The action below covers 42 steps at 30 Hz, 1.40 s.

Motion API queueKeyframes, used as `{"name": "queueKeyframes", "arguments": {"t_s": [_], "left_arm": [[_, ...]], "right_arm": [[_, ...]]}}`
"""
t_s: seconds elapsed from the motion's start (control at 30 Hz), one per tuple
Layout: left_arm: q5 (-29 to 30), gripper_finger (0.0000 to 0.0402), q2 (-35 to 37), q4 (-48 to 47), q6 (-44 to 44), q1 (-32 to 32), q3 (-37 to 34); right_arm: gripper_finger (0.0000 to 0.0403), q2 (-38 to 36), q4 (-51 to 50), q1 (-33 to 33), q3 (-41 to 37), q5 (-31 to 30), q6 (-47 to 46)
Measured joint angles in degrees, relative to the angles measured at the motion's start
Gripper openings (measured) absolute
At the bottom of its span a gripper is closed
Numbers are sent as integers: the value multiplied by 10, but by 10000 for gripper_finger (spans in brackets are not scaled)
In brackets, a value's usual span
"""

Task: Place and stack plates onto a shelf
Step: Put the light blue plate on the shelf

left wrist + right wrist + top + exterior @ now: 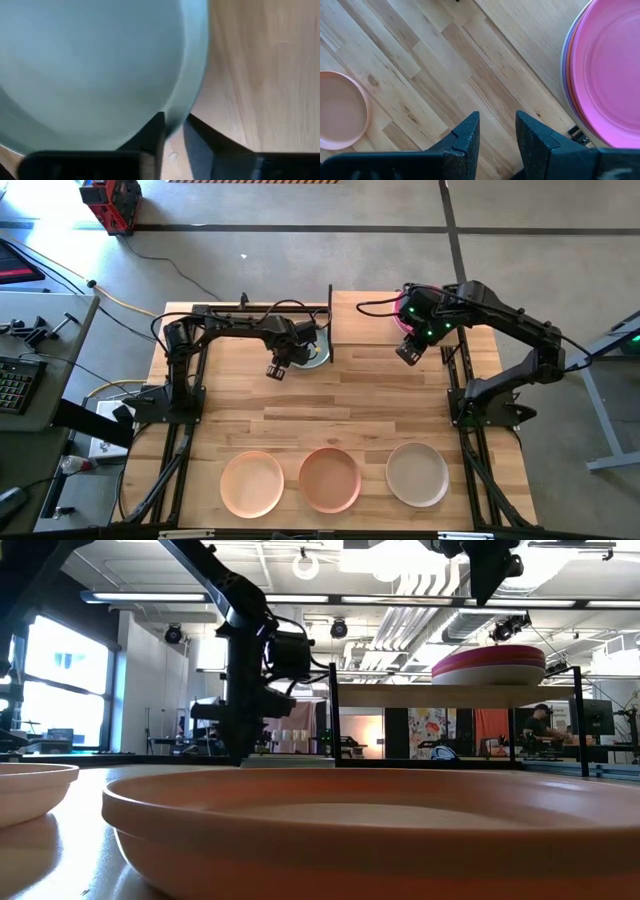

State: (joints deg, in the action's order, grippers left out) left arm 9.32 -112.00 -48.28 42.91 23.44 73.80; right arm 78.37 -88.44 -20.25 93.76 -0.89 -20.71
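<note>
We found the left pincer (172, 127) clamped on the pale blue-green plate's (90, 65) rim at the bench's (350, 395) twelve o'clock; plate lay flat. Right pincer (495, 132) stood apart.

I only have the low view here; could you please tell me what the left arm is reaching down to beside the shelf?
Observer: The left gripper is at the rim of a pale blue-green plate.
Operator: Thank you; is the right gripper carrying anything?
Observer: No, the right gripper has open fingers with nothing between them, beside the stack topped by a magenta plate.
Operator: How many plates wait at the near edge?
Observer: Three in a row: peach plate, terracotta plate, beige-grey plate.
</note>
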Motion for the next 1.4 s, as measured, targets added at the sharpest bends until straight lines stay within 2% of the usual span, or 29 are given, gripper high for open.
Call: {"name": "queueKeyframes", "arguments": {"t_s": [0.13,0.33,0.5,0.8,1.03,1.2,1.4], "left_arm": [[3,7,3,-18,-5,0,0],[8,3,3,-36,-23,0,0],[39,2,24,-47,-50,0,0],[54,1,132,-52,-109,-2,1],[129,1,236,-41,-99,-8,1],[168,1,298,6,-68,-17,1],[170,1,341,121,-6,-31,2]], "right_arm": [[103,0,0,0,0,0,0],[103,0,0,0,0,0,1],[103,0,0,0,0,0,1],[103,0,15,0,0,0,-3],[103,0,47,0,0,-1,-23],[103,0,68,1,0,-58,-53],[103,0,127,0,0,-139,-63]]}}
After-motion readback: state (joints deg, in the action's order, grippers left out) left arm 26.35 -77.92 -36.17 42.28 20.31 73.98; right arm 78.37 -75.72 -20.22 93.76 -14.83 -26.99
